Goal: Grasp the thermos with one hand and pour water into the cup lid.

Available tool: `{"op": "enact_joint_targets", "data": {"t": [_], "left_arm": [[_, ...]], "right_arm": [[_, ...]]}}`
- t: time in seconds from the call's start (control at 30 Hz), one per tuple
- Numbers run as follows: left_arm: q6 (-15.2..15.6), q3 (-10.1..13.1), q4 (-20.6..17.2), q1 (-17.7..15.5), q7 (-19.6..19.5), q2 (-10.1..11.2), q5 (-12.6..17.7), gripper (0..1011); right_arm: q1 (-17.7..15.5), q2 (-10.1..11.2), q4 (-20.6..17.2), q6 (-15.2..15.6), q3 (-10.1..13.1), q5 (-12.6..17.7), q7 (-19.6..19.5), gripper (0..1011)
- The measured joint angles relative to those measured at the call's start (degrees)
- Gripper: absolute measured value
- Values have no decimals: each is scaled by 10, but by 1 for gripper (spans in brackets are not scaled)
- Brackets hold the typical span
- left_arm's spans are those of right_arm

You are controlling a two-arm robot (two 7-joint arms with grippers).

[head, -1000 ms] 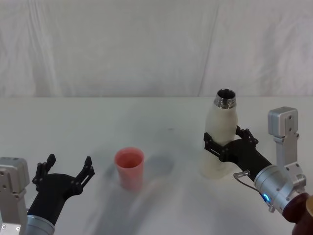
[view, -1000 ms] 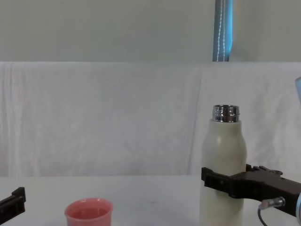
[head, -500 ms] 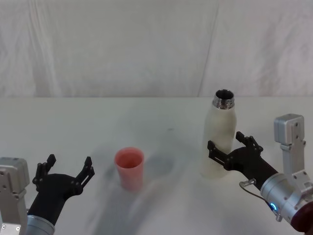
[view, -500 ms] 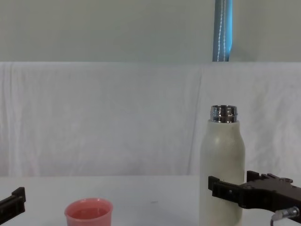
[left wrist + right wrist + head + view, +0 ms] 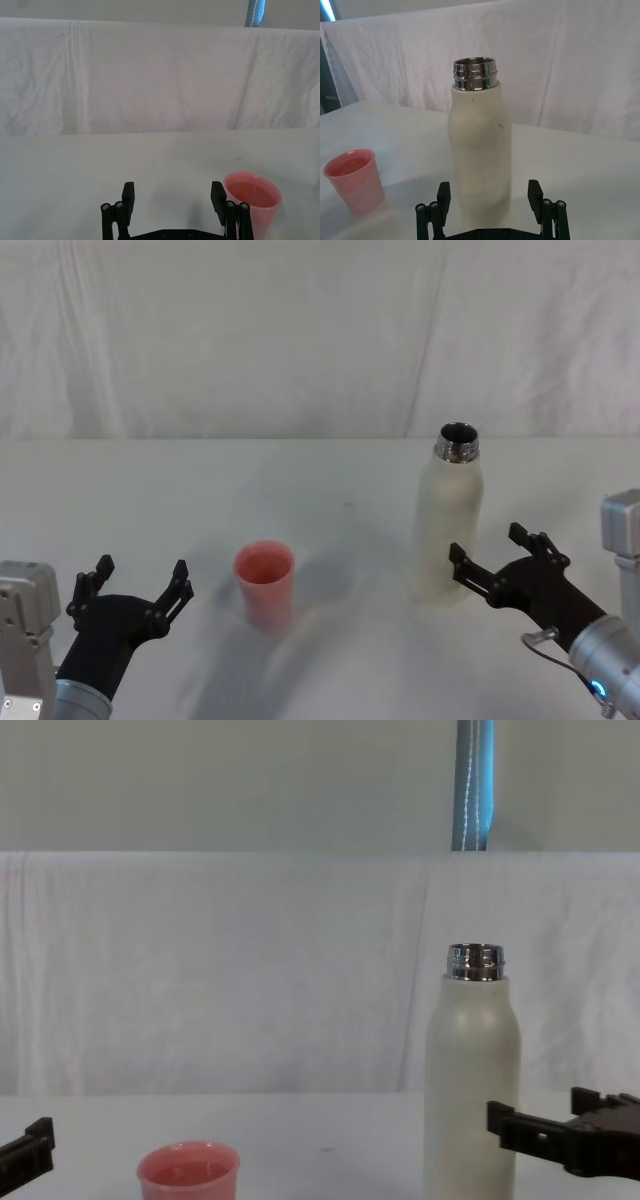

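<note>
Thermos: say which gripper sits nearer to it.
Right. The right gripper is open just beside the thermos on its right, fingers clear of it. The left gripper, also open, sits far off, beyond the cup lid.

No readable text, labels or numbers anywhere.

You get even, diffuse light from overhead with no hard glare on the white tabletop (image 5: 330,480). Soft grey shadows fall to the right of the cup lid (image 5: 265,583) in your head view and pool faintly at the base of the thermos (image 5: 447,515). Its steel neck shows small bright highlights in your right wrist view. A blue-lit vertical strip (image 5: 473,784) glows behind the white backdrop cloth (image 5: 250,970).
</note>
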Motion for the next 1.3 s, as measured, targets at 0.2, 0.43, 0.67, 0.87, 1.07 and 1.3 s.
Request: {"op": "enact_joint_targets", "data": {"t": [0.2,0.43,0.67,0.87,1.07,1.3], "left_arm": [[0,0,0,0,0,0,0,1001],[0,0,0,0,0,0,0,1001],[0,0,0,0,0,0,0,1001],[0,0,0,0,0,0,0,1001],[0,0,0,0,0,0,0,1001],[0,0,0,0,0,0,0,1001]], "right_arm": [[-24,11,-24,-3,12,3,-8,1001],[-56,5,-39,-38,29,1,-27,1001],[-77,-7,-46,-74,38,9,-26,1001],[-80,-4,-46,-91,35,19,-3,1001],[-78,4,-38,-108,26,16,11,1001],[-80,10,-20,-147,12,-33,4,1001]]}}
